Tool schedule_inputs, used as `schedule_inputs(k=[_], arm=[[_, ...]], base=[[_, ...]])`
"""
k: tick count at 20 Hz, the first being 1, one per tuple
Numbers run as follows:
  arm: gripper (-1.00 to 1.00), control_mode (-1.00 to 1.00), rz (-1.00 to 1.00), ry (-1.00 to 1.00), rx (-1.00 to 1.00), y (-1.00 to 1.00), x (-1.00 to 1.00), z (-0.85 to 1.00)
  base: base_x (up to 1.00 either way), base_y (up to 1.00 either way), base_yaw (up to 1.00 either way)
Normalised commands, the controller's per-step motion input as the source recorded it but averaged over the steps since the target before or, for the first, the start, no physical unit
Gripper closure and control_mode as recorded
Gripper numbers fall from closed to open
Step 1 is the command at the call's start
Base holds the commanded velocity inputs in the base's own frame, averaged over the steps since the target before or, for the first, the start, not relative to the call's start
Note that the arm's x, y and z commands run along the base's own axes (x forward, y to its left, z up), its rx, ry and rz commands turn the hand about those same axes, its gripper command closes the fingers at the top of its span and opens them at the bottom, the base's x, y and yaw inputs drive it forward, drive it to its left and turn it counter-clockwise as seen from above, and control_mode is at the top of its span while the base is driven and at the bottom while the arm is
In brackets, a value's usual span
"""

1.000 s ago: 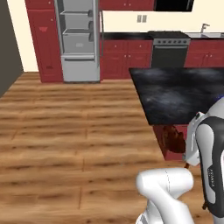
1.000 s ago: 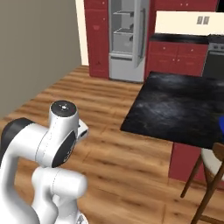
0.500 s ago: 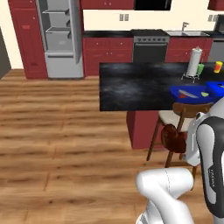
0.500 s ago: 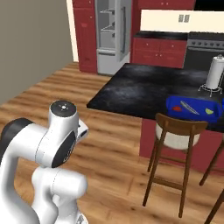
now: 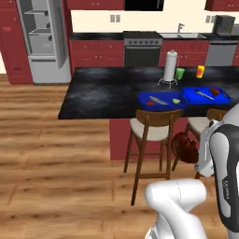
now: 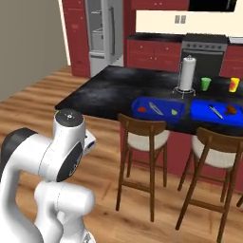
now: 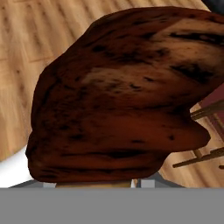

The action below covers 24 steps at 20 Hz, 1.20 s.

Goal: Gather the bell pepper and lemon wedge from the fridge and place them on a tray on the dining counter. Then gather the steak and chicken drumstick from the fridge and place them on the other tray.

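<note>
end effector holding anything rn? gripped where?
Yes: the chicken drumstick, browned, right in front of the hand camera and carried low beside the arm. The exact place of the hold is hidden behind the meat.

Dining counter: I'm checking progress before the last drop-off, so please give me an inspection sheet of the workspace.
Surface: black counter, two blue trays side by side.
Job's things: left tray holds pepper and lemon; right tray holds steak; drumstick not yet on a tray.
Clutter: a grey utensil in each tray; towel roll, green cup, yellow cup behind the trays.
Grippers: jaws closed on the drumstick, below counter height.
Cables: nothing seen.
Surroundings: stools at the counter; fridge open; stove.
</note>
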Motion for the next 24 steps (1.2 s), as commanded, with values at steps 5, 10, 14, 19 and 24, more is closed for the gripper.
schedule_inputs(k=[5, 10, 14, 19, 24], arm=[[1.00, 1.00, 0.00, 0.00, 0.00, 0.00, 0.00, 0.00], [1.00, 1.00, 0.00, 0.00, 0.00, 0.00, 0.00, 0.00], [1.00, 1.00, 0.00, 0.00, 0.00, 0.00, 0.00, 0.00], [1.00, 1.00, 0.00, 0.00, 0.00, 0.00, 0.00, 0.00], [1.00, 1.00, 0.00, 0.00, 0.00, 0.00, 0.00, 0.00]], base=[[0.15, -1.00, 0.00], [0.44, -0.99, -0.01], [0.77, -0.75, -0.05], [0.99, -0.53, -0.09], [1.00, -0.10, -0.14]])
